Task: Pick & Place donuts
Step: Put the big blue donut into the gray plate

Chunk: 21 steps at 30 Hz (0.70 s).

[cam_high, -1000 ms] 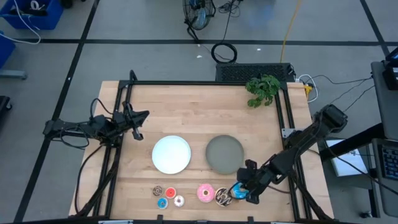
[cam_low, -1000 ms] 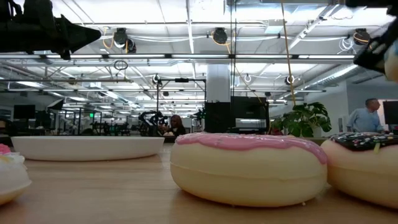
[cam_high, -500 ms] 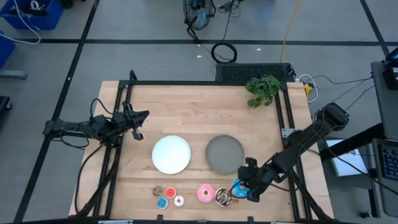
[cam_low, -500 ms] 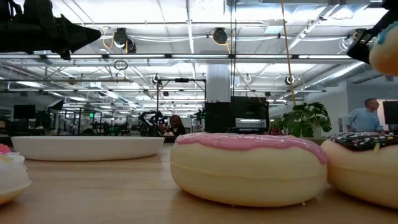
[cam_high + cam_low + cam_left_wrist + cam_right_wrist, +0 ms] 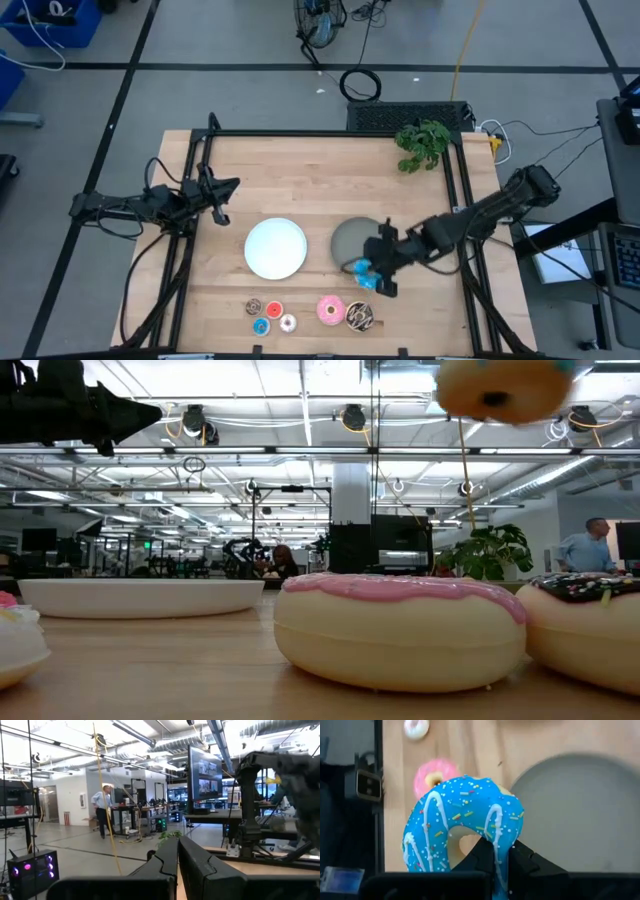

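My right gripper (image 5: 372,272) is shut on the large blue donut (image 5: 361,270), which is in the air over the near rim of the grey plate (image 5: 358,240). The low view shows its underside (image 5: 503,385) high up. The pink donut (image 5: 331,310) and the dark brown sprinkled donut (image 5: 359,317) lie flat on the table near the near edge. To their left lie the tiny brown (image 5: 254,306), red (image 5: 274,309), blue (image 5: 262,326) and white (image 5: 288,322) donuts. My left gripper (image 5: 222,195) waits shut at the table's left side. My right gripper pinches the blue donut between its two fingers (image 5: 482,851), on the part of the ring beside the hole (image 5: 496,845). The donut is lifted clear and is held slightly tilted, its frosted face (image 5: 465,815) toward the wrist camera.
The white plate (image 5: 276,248) sits left of the grey one at the table's middle. A green plant (image 5: 422,143) lies at the far right corner. Black frame rails (image 5: 330,133) run along the table's sides. People (image 5: 586,548) are in the room beyond.
My right gripper, still shut on the blue donut, has risen from beside the dark brown donut and carried it toward the far and left sides, to the grey plate's near rim. In the low view the donut has moved from the right edge to the top.
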Motion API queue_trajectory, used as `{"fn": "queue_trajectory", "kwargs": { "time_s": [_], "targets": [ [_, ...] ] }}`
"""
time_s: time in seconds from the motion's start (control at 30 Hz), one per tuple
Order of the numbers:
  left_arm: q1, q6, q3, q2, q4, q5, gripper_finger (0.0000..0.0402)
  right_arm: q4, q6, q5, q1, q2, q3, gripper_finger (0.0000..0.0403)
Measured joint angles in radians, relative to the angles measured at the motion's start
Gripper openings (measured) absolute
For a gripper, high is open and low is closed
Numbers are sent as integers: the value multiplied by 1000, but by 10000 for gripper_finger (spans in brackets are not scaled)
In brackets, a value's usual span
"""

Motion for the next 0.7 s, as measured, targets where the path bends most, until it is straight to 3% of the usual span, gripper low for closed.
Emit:
{"fn": "queue_trajectory", "kwargs": {
  "time_s": [0.17,0.33,0.7],
  "targets": [
    [0,7,0,0,-6,0,19,-176,-83,3,-37,27,221,13],
    [0,7,0,0,-8,0,19,-363,-53,3,-66,74,369,13],
    [0,18,0,0,-2,-2,19,-460,35,0,-94,130,400,13]
  ]
}}
